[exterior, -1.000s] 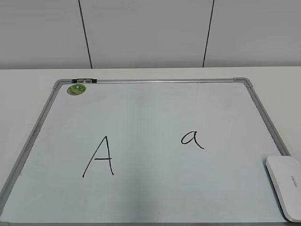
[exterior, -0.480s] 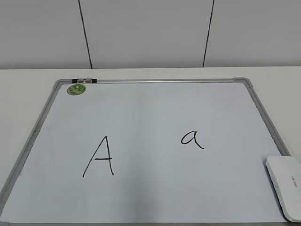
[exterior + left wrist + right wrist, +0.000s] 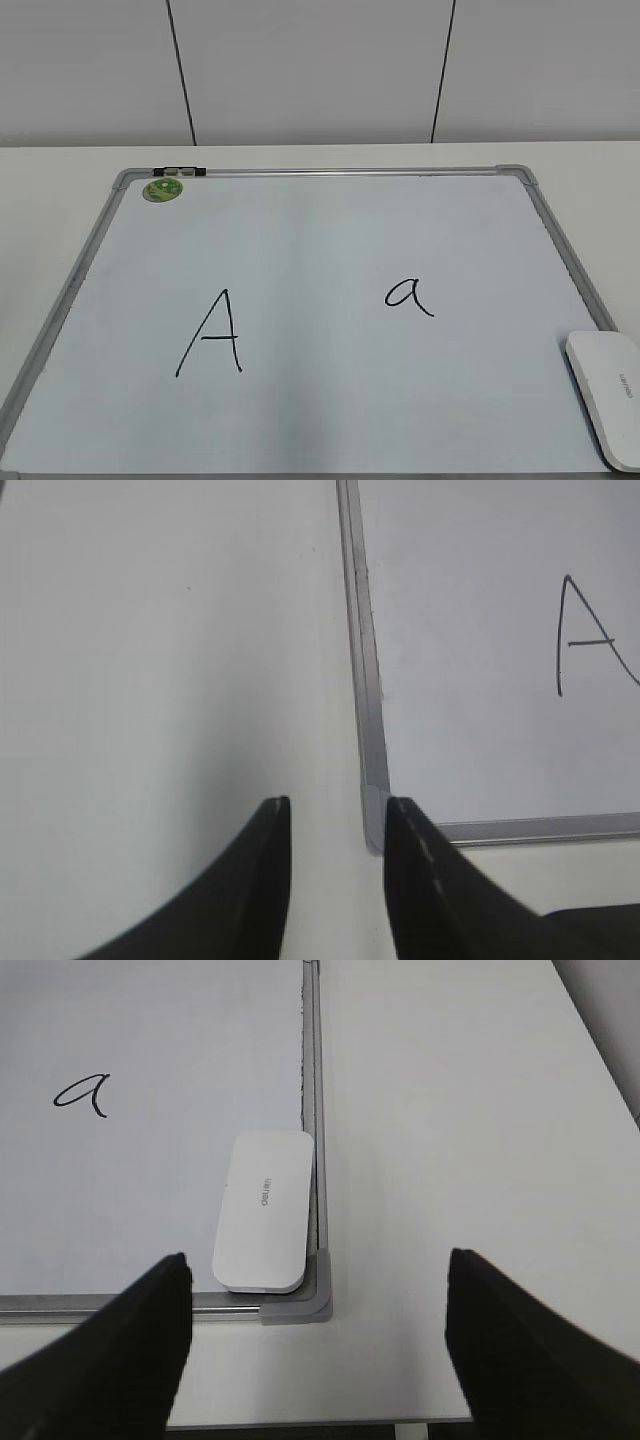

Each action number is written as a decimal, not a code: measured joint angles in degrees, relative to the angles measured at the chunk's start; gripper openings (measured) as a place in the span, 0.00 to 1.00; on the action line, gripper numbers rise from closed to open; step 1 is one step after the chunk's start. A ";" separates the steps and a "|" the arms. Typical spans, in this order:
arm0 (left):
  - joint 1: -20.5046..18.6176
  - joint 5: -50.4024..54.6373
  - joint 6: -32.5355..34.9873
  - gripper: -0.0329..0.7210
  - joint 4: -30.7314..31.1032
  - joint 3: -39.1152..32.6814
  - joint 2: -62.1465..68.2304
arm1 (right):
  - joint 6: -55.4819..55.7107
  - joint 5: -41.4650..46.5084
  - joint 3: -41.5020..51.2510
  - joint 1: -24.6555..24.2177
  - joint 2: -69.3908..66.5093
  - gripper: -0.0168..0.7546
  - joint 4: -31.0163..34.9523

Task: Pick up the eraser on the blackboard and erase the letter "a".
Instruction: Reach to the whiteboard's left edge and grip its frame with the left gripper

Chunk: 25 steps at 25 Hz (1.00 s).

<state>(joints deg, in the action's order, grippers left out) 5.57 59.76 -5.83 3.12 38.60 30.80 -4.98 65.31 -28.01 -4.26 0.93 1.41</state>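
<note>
The white eraser (image 3: 607, 395) lies flat in the near right corner of the blackboard (image 3: 330, 172), against its grey frame. The small letter "a" (image 3: 408, 295) is written right of the board's middle. In the right wrist view the eraser (image 3: 263, 1210) lies just ahead of my right gripper (image 3: 317, 1258), which is wide open, empty and above the board's corner; the "a" (image 3: 82, 1093) is up left. My left gripper (image 3: 333, 805) is open and empty over the table beside the board's near left corner (image 3: 372, 815). Neither gripper shows in the exterior view.
A larger capital "A" (image 3: 212, 335) is on the board's left half and also shows in the left wrist view (image 3: 590, 640). A round green magnet (image 3: 162, 189) sits at the far left corner. The white table (image 3: 450, 1110) surrounds the board, and its front edge is close below.
</note>
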 joint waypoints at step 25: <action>0.00 -3.29 0.00 0.36 -4.62 28.96 59.07 | 0.00 0.00 0.00 0.00 0.00 0.78 0.00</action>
<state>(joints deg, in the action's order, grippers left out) 5.57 56.46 -5.83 -1.50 67.56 89.87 -4.98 65.31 -28.01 -4.26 0.93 1.41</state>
